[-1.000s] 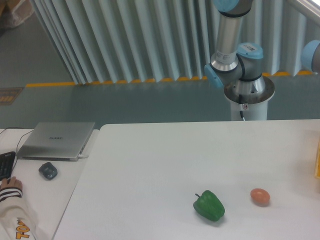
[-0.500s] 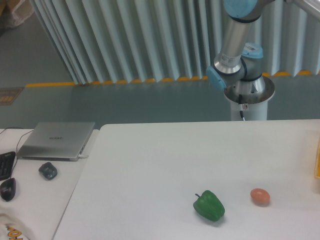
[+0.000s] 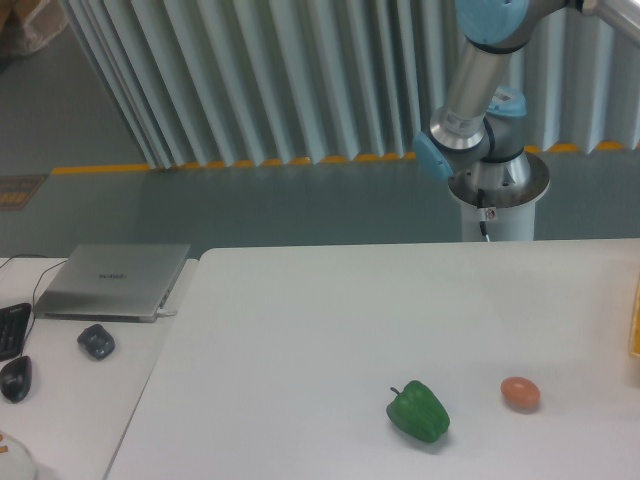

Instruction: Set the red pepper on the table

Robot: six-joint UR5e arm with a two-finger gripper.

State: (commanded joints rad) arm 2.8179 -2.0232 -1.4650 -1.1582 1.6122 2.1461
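The red pepper is out of view. The large white table (image 3: 330, 310) fills the lower part of the camera view. Only the arm's base and lower links (image 3: 480, 110) show, behind the table's far edge at the upper right, with the upper link leaning out of the frame to the right. The gripper itself is not in view.
A green bell pepper (image 3: 418, 411) and a small orange-pink egg-shaped object (image 3: 520, 393) lie on the table near its front right. A yellow object (image 3: 635, 325) peeks in at the right edge. On the paler side desk at the left sit a closed laptop (image 3: 112, 281), two mice and a keyboard.
The arm's upper link has tilted further to the right. A person's sleeved hand at the lower left has pulled back out of the frame, uncovering a mouse.
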